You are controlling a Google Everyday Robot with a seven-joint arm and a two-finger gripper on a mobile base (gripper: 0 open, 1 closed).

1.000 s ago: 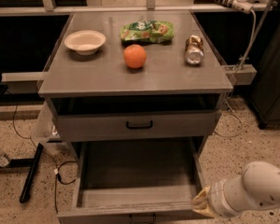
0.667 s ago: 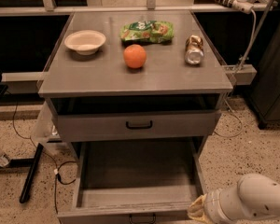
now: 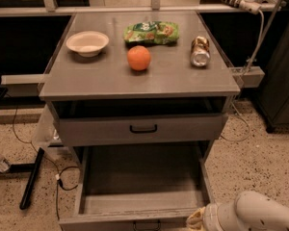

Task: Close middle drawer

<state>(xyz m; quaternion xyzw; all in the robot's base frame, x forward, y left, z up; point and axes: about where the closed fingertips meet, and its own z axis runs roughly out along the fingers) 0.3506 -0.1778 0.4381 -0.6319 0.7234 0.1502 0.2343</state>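
The middle drawer is pulled far out at the bottom of the grey cabinet, its deep tray open and empty. Its low front runs along the bottom edge of the camera view, with a small black bar handle at centre. My gripper is at the bottom right, right by the front right corner of this drawer. The white arm comes in behind it from the right. The taller-fronted grey drawer above is slightly out.
On the cabinet top are a white bowl, an orange, a green snack bag and a can lying on its side. Black cables lie on the speckled floor at left. A white cable hangs at right.
My gripper and arm have moved down and slightly left, closer to the front right corner of the open drawer. The drawer has not visibly moved.
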